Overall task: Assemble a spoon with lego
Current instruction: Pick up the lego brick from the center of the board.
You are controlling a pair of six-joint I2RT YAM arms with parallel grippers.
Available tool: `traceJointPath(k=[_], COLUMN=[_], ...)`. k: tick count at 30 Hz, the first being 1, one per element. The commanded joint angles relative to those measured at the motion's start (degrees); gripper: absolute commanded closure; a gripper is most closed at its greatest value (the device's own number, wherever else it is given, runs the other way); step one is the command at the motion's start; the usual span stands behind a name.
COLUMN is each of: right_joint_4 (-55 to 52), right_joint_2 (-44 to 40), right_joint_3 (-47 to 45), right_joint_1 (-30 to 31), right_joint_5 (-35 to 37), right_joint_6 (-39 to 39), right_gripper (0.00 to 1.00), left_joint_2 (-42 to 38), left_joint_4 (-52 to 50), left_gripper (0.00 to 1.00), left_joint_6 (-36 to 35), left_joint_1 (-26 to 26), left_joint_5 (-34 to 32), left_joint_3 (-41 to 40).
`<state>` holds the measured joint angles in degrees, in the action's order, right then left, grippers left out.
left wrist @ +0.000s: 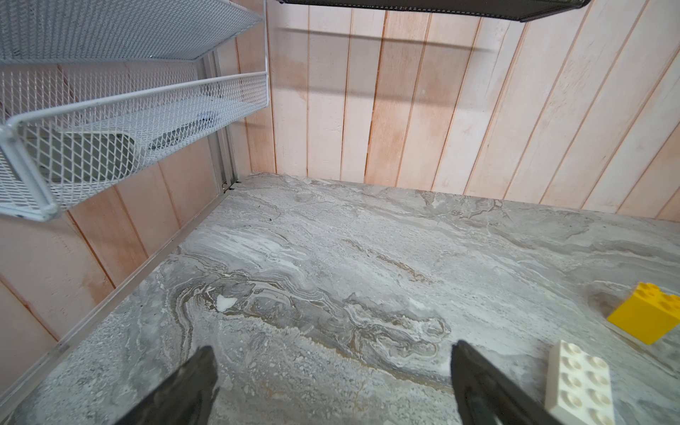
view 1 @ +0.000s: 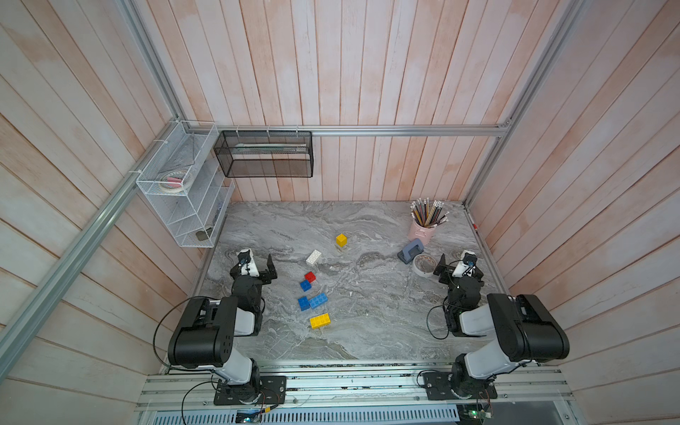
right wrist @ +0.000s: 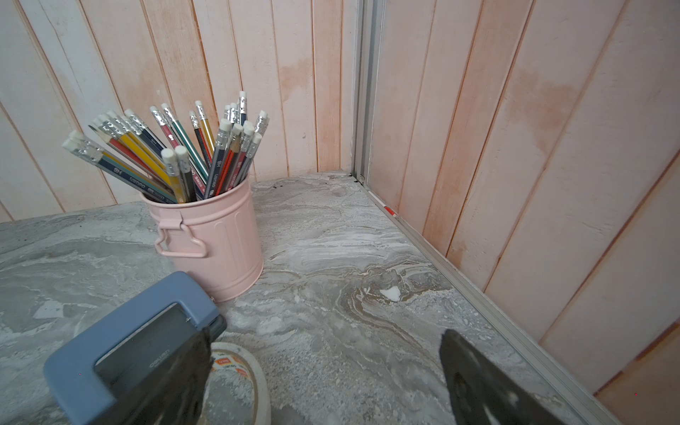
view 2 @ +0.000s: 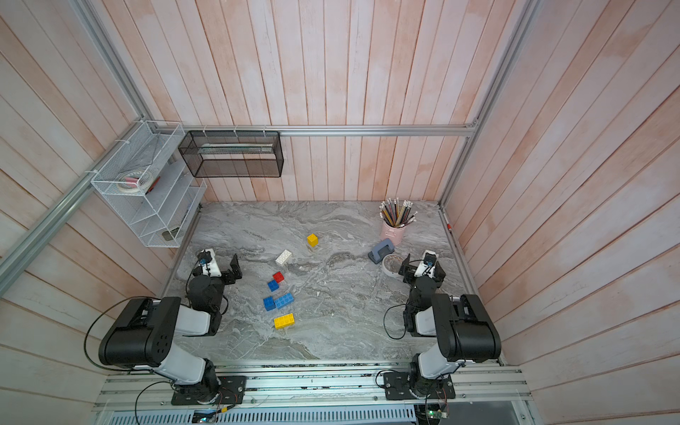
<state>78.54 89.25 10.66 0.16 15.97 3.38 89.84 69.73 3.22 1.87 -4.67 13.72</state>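
Observation:
The lego lies loose on the marble table in both top views: a yellow square brick [view 1: 341, 240], a white oblong [view 1: 313, 257], a small red brick [view 1: 310, 276] touching a small blue one [view 1: 305, 285], a blue square [view 1: 303, 303] against a blue oblong [view 1: 318, 300], and a yellow oblong [view 1: 319, 320]. No spoon is in view. My left gripper [left wrist: 331, 353] stands open and empty left of the bricks, with the white brick [left wrist: 579, 386] and yellow brick [left wrist: 647, 316] beside it. My right gripper [right wrist: 327, 342] is open and empty at the far right.
A grey-blue hole punch [view 1: 411, 250], a tape roll [view 1: 424, 264] and a pink cup of pencils [view 1: 422, 230] stand by the right gripper. A white wire shelf [view 1: 184, 184] and a black mesh basket [view 1: 265, 154] hang at the back left.

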Motion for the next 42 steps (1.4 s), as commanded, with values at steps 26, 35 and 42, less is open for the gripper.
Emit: traceJointPath(k=[26, 35, 42], right_joint_4=[-99.41, -101.43, -102.54], right_joint_2=[33.99, 42.02, 46.15], right_joint_3=[93.45, 101.26, 103.34], right_joint_1=[31.60, 34.08, 35.95], right_joint_5=[-24.80, -24.79, -21.91], right_joint_6=[-6.07, -6.60, -7.16], right_gripper=[0.09, 0.13, 0.18], left_joint_2=[-26.68, -32.64, -34.30], left_joint_4=[-74.71, -77.09, -77.83], left_gripper=[0.00, 0.00, 0.00], left_joint_6=[32.42, 32.50, 33.14], left_joint_1=[-9.77, -9.84, -9.72], left_joint_5=[14.78, 15.35, 15.50], left_joint_3=[17.09, 13.83, 11.30])
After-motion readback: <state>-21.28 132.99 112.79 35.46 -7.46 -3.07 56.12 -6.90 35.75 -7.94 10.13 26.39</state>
